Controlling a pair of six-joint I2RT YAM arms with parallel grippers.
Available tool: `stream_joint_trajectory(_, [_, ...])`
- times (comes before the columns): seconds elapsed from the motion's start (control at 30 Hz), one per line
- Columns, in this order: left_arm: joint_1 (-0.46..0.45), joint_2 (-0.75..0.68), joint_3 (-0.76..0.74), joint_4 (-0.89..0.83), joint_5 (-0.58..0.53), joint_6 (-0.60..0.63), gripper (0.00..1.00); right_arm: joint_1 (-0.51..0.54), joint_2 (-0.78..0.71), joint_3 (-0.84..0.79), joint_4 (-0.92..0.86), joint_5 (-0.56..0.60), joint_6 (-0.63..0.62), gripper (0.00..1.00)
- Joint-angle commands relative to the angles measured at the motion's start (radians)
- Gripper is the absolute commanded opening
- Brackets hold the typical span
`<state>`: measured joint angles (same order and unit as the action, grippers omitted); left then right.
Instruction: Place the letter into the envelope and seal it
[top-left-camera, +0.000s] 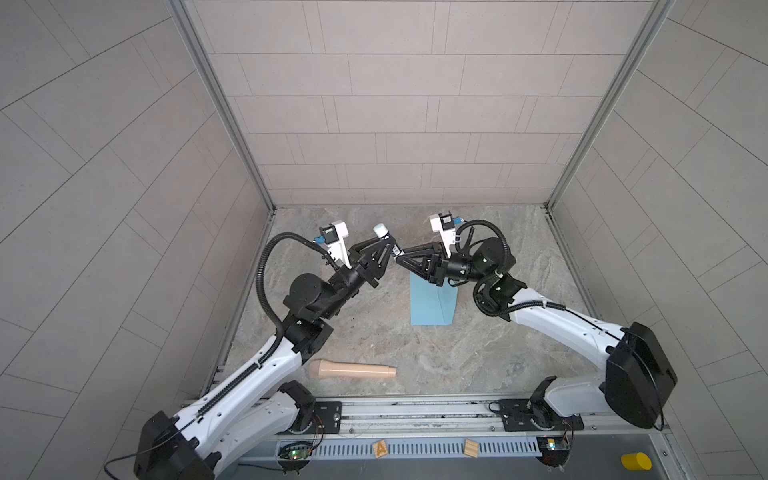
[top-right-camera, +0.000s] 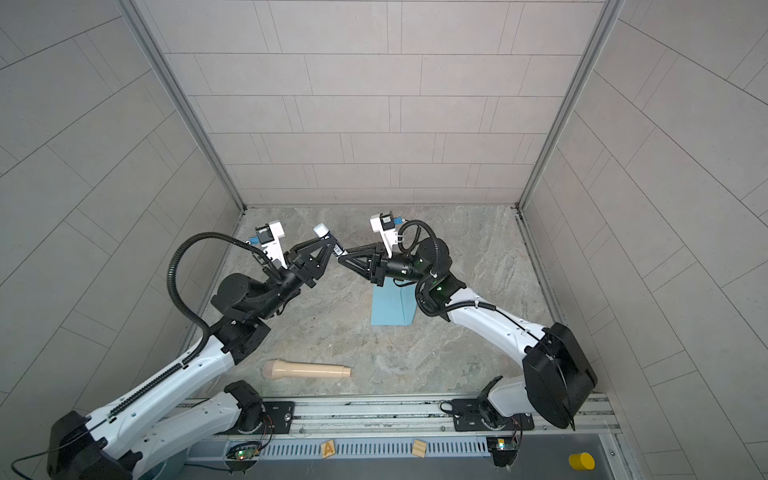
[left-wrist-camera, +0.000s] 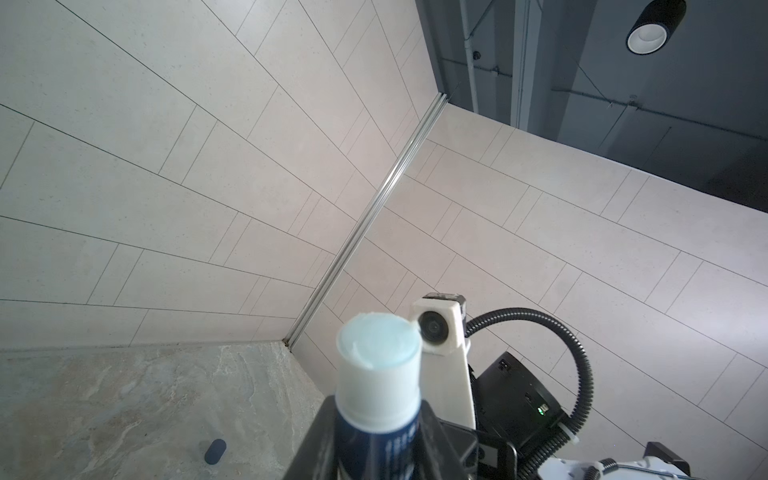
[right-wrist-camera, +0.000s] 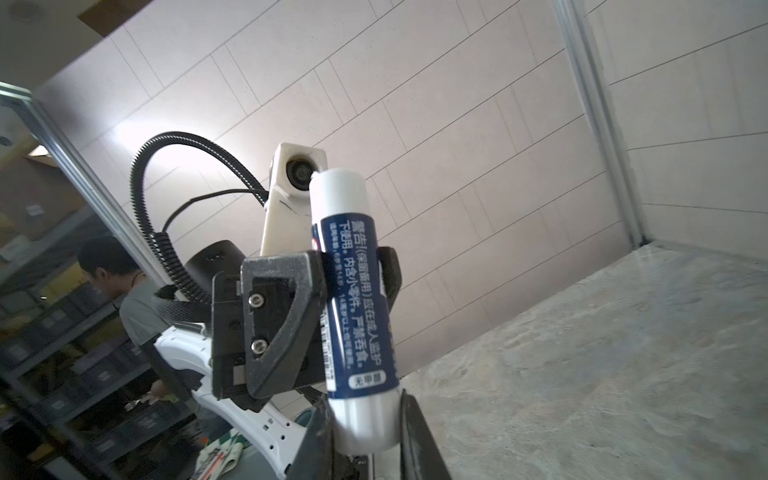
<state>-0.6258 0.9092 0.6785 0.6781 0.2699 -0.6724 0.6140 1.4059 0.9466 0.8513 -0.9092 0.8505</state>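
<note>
The light blue envelope (top-left-camera: 432, 305) (top-right-camera: 392, 309) lies flat on the stone table, partly under my right arm. The letter is out of view. Above the table, both grippers hold one glue stick (top-left-camera: 381, 231) (top-right-camera: 321, 230) (left-wrist-camera: 376, 374) (right-wrist-camera: 353, 299) with a dark blue label. My left gripper (top-left-camera: 388, 244) (top-right-camera: 330, 244) (left-wrist-camera: 376, 442) (right-wrist-camera: 357, 282) is shut on its blue body. The stick's uncapped pale blue tip points up and away. My right gripper (top-left-camera: 397, 255) (top-right-camera: 340, 257) (right-wrist-camera: 365, 432) is shut on its white base end.
A small dark blue cap (left-wrist-camera: 215, 452) lies on the table. A beige handle-shaped tool (top-left-camera: 351, 370) (top-right-camera: 305, 369) lies near the front edge. Two wooden blocks (top-left-camera: 380, 449) and a yellow cylinder (top-left-camera: 636, 461) sit beyond the front rail. Tiled walls enclose three sides.
</note>
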Motion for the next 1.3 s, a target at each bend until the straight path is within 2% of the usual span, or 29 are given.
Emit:
stream_joint_trajectory(0.0, [-0.027, -0.014, -0.008, 0.041, 0.174, 0.033, 0.00, -0.042, 0.033, 0.050, 0.150, 0.073, 0.195, 0.00])
stream_joint_trajectory(0.13, [-0.027, -0.012, -0.006, 0.015, 0.135, 0.026, 0.00, -0.042, 0.020, 0.038, 0.092, 0.108, 0.128, 0.00])
stream_joint_trajectory(0.2, [-0.027, -0.012, 0.001, -0.019, 0.091, 0.011, 0.00, -0.035, -0.011, 0.029, 0.010, 0.151, 0.042, 0.00])
stream_joint_trajectory(0.27, [-0.027, -0.011, 0.012, -0.061, 0.041, -0.014, 0.00, -0.016, -0.059, 0.020, -0.124, 0.223, -0.104, 0.00])
stream_joint_trajectory(0.3, [-0.026, -0.010, 0.019, -0.078, 0.023, -0.025, 0.00, -0.005, -0.083, 0.018, -0.186, 0.263, -0.174, 0.05])
stream_joint_trajectory(0.37, [-0.027, -0.007, 0.031, -0.101, -0.015, -0.047, 0.00, 0.035, -0.141, 0.009, -0.312, 0.393, -0.348, 0.23])
stream_joint_trajectory(0.47, [-0.027, -0.004, 0.041, -0.117, -0.062, -0.122, 0.00, 0.119, -0.211, -0.017, -0.424, 0.599, -0.596, 0.57])
stream_joint_trajectory(0.53, [-0.026, -0.006, 0.046, -0.125, -0.081, -0.145, 0.00, 0.185, -0.244, -0.047, -0.430, 0.733, -0.741, 0.70])
stream_joint_trajectory(0.6, [-0.026, -0.008, 0.051, -0.131, -0.093, -0.167, 0.00, 0.253, -0.266, -0.088, -0.388, 0.853, -0.880, 0.77])
stream_joint_trajectory(0.73, [-0.027, -0.016, 0.058, -0.141, -0.108, -0.190, 0.00, 0.366, -0.267, -0.160, -0.244, 1.043, -1.111, 0.78])
stream_joint_trajectory(0.83, [-0.026, -0.021, 0.058, -0.144, -0.109, -0.194, 0.00, 0.412, -0.249, -0.174, -0.177, 1.138, -1.209, 0.78])
stream_joint_trajectory(1.0, [-0.026, -0.023, 0.059, -0.148, -0.111, -0.201, 0.00, 0.459, -0.212, -0.185, -0.054, 1.226, -1.298, 0.72])
stream_joint_trajectory(1.27, [-0.026, -0.020, 0.060, -0.150, -0.109, -0.209, 0.00, 0.475, -0.177, -0.161, -0.015, 1.245, -1.308, 0.58])
